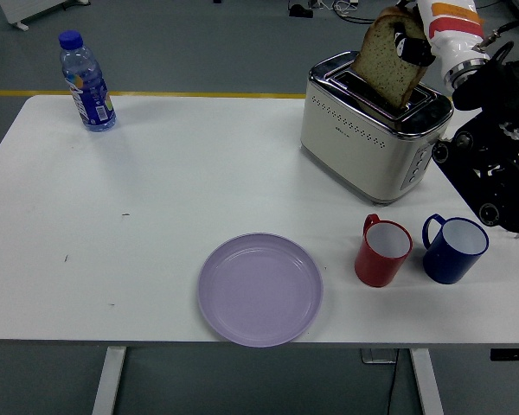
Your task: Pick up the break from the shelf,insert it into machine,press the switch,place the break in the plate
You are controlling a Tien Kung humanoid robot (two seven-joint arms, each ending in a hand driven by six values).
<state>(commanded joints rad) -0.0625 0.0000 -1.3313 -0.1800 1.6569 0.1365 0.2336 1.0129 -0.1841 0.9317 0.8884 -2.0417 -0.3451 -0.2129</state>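
Right hand [413,36]: slightly cut off by top edge, fingers partly hidden behind bread slice [387,62]. Slice's lower edge concealed inside toaster [369,130] slot. Toaster's lettering too small to read. Bottle [86,82] label print illegible. Right arm [493,147] cropped at right edge.
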